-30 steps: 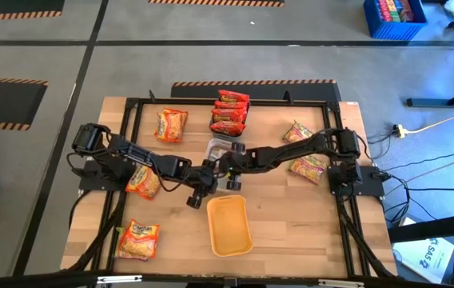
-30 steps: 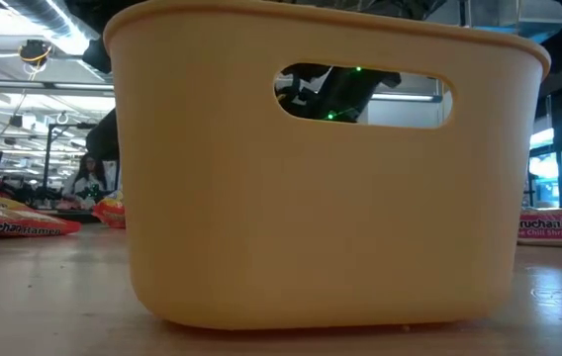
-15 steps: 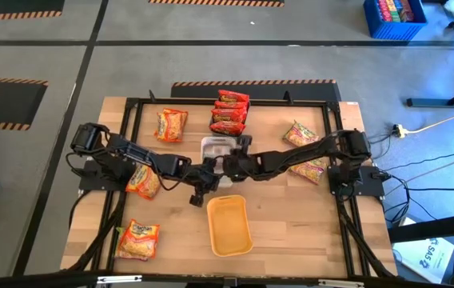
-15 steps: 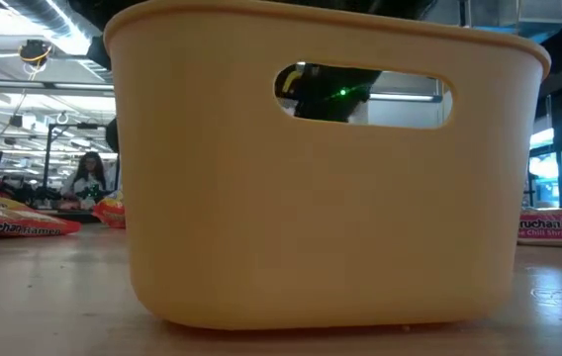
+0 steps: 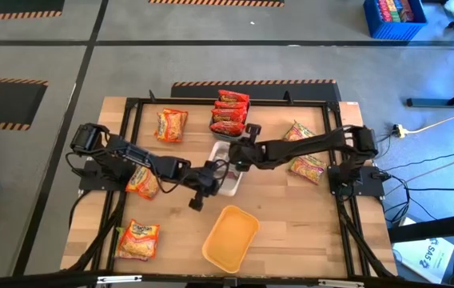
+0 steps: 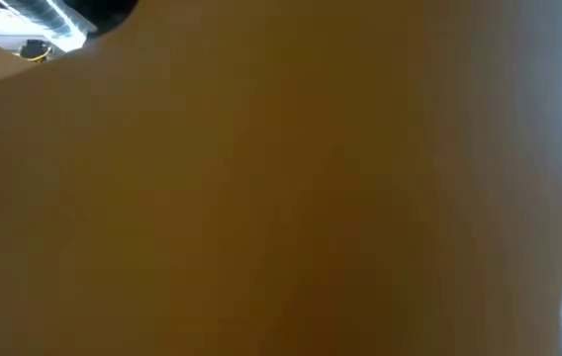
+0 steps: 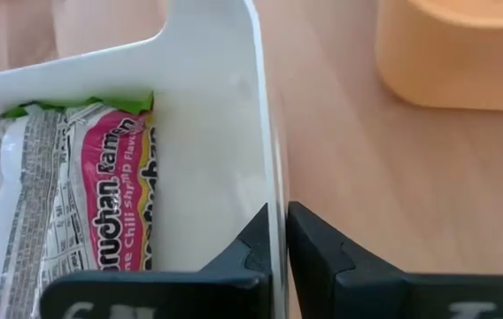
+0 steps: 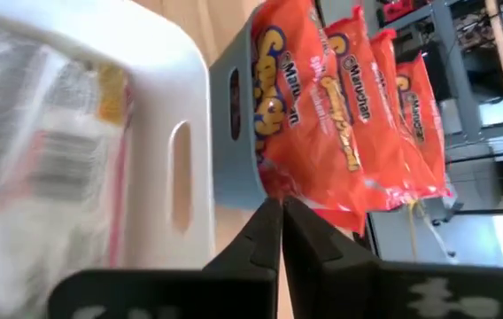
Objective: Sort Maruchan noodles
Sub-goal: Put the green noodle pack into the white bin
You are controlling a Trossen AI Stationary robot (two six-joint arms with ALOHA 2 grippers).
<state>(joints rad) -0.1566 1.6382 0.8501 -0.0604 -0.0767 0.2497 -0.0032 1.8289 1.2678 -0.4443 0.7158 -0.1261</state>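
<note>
1. From above, the left gripper (image 5: 211, 178) and right gripper (image 5: 239, 154) meet at the white tray (image 5: 228, 180); red noodle packets (image 5: 229, 112) lie behind.
2. Low view: orange tray (image 6: 281, 198) fills everything.
3. Left wrist: fingers clamp the white tray's wall (image 7: 265, 133); green-and-red packet (image 7: 101, 195) inside.
4. Right wrist: fingers together, holding nothing.

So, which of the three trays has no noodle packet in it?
The orange-yellow tray, nearest the table's front edge, is empty. The white tray holds one packet; the blue-grey tray holds red packets.

high cam straight down; low cam pressed near yellow tray (image 6: 281, 198), probably; both wrists share white tray (image 7: 216, 115).
</note>
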